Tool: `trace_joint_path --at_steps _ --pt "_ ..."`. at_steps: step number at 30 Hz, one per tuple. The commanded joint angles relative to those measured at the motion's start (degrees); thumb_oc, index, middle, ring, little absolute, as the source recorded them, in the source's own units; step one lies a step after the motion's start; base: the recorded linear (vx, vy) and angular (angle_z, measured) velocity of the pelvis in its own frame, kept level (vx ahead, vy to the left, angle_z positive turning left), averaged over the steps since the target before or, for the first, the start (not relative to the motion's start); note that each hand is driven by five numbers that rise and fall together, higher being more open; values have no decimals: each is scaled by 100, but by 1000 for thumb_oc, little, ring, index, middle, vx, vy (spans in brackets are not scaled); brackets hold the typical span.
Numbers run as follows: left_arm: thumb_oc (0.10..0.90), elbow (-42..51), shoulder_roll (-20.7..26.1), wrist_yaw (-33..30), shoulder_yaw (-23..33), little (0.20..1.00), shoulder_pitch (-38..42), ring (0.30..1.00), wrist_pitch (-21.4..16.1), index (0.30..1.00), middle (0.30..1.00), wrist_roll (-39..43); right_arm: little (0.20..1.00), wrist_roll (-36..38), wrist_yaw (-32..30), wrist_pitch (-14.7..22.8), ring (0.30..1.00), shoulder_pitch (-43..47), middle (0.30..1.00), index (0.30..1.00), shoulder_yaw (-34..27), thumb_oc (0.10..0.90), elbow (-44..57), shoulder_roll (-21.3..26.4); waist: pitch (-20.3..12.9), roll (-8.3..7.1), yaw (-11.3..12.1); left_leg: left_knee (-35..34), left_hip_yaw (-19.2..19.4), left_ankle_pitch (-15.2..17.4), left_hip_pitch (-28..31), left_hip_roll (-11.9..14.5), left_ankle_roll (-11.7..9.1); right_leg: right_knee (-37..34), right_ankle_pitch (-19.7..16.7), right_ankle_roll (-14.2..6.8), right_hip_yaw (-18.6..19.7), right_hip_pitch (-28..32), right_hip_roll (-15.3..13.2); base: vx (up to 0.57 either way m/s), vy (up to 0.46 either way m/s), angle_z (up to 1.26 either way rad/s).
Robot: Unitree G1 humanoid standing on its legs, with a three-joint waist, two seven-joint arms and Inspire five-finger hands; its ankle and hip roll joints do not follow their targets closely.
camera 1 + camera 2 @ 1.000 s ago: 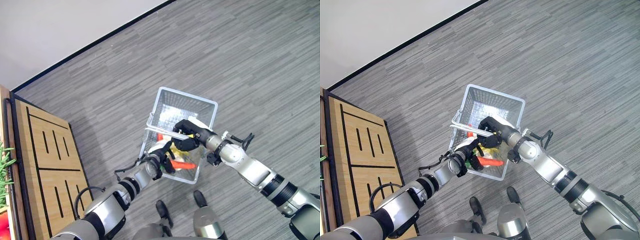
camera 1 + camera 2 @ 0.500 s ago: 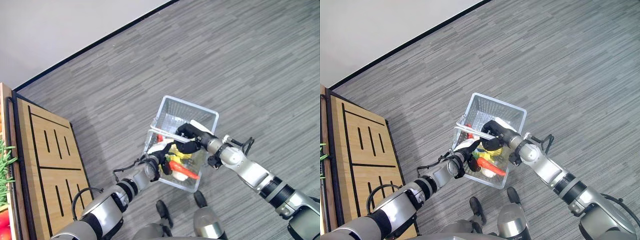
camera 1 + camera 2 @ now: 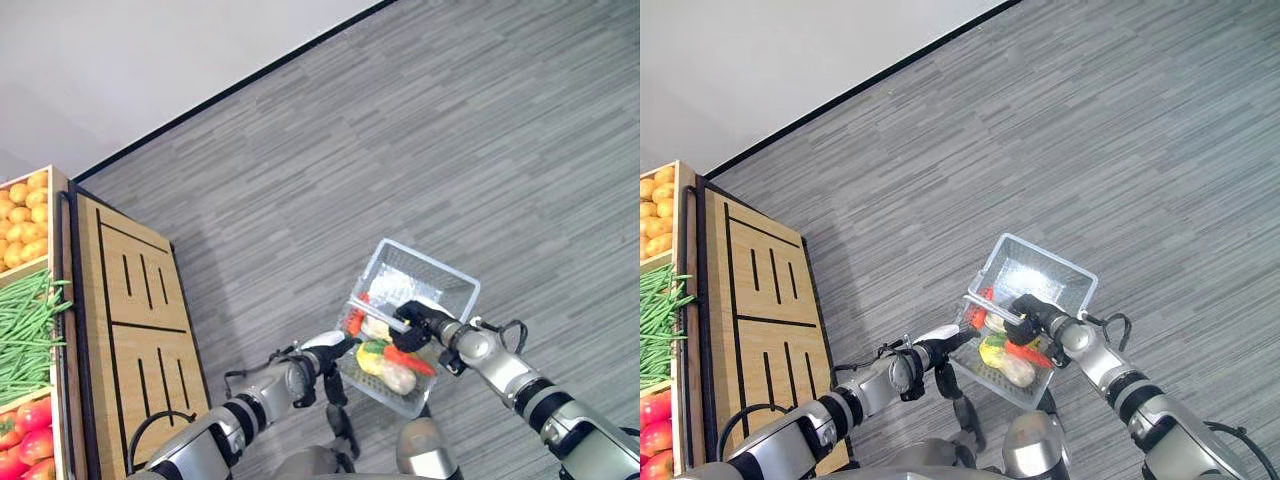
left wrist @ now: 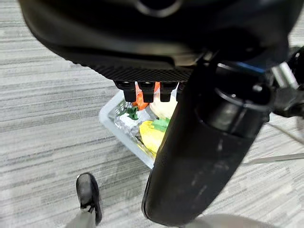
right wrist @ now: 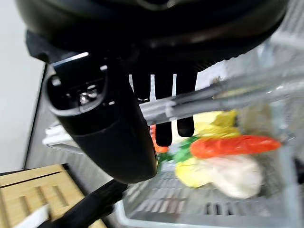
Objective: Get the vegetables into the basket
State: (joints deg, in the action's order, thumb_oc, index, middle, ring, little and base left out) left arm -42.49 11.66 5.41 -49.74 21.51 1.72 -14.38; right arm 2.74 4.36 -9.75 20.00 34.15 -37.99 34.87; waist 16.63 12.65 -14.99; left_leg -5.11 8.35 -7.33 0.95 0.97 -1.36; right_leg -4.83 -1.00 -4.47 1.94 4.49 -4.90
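Your right hand (image 3: pixel 415 318) was curled round the handle (image 3: pixel 380 314) of the plastic basket (image 3: pixel 445 283), carrying it above the floor. Your left hand (image 3: pixel 945 343) was open by the basket's left side, not holding it. The vegetables (image 5: pixel 223 159) lay inside the basket, clearest from the right wrist. Since a second before, more of the produce stand (image 3: pixel 35 330) left of the basket had come into sight.

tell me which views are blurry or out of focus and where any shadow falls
Right wrist view: the basket and the carrot inside it are soft and smeared, while the right hand is blurred from closeness. Left wrist view: the left hand is a dark, unfocused bulk. Left eye view: sharp, with a soft shadow on the floor beside the wooden stand.
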Motion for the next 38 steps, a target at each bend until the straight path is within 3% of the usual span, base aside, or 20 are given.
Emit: trace_joint_path --at_steps 1,4,9,12,14,17,21,26,38 --pt "900 -54 -30 200 75 1000 149 1000 -227 1000 1000 312 300 -230 -244 643 300 331 300 300 -386 400 427 -248 -610 -261 157 18 208 354 301 477 -534 290 -206 -342 -20 -670 -340 36 -50 22" --pt "900 13 255 298 418 1000 -383 1000 -192 1000 1000 535 300 -182 -414 636 300 -133 300 300 -874 400 -488 -440 -738 -450 370 20 67 372 386 509 -522 254 -148 -332 -184 -456 -308 51 -89 21" --pt "900 -627 502 8 1427 1000 -1031 1000 -103 1000 1000 757 300 80 -568 638 300 -826 300 300 -1591 400 -1716 -751 -969 -874 727 13 -173 380 435 546 -517 272 -78 -308 -434 -247 -251 32 -54 30" --pt "900 -916 464 -104 1808 1000 -1147 1000 -64 1000 1000 1020 300 171 -583 628 300 -917 300 300 -1750 400 -2111 -880 -1038 -990 820 11 -239 379 430 543 -512 278 -80 -304 -484 -207 -250 13 -19 20" --pt "900 -1472 385 -333 2539 1000 -1326 1000 -17 1000 1000 1551 300 410 -653 653 300 -1130 300 300 -2103 400 -2504 -1060 -1166 -1156 928 11 -293 385 427 535 -508 244 -99 -316 -536 -154 -239 31 1 8" --pt "900 -1962 339 -565 3029 1000 -1369 1000 -11 1000 1000 1782 300 645 -689 668 300 -1239 300 300 -2346 400 -2933 -1237 -1243 -1260 998 11 -320 403 438 532 -500 245 -110 -333 -568 -129 -246 10 10 3" --pt "900 -2706 267 -726 3714 1000 -1523 1000 25 1000 1000 2252 300 842 -739 678 300 -1414 300 300 -2614 400 -3410 -1373 -1369 -1363 1044 11 -301 462 514 511 -487 207 -119 -345 -556 -50 -247 10 10 0" --pt "900 -3074 284 -771 4076 1000 -1727 1000 49 1000 1000 2344 300 888 -815 665 300 -1626 300 300 -2858 400 -3797 -1427 -1439 -1376 1065 11 -287 507 562 493 -458 179 -130 -357 -535 -8 -252 8 21 -3" --pt "900 -3517 269 -832 4503 1000 -2026 1000 113 1000 1000 2495 300 1108 -893 667 300 -1895 300 300 -3147 400 -4105 -1588 -1444 -1331 1108 11 -341 532 536 441 -438 118 -131 -375 -593 24 -286 1 2 0"
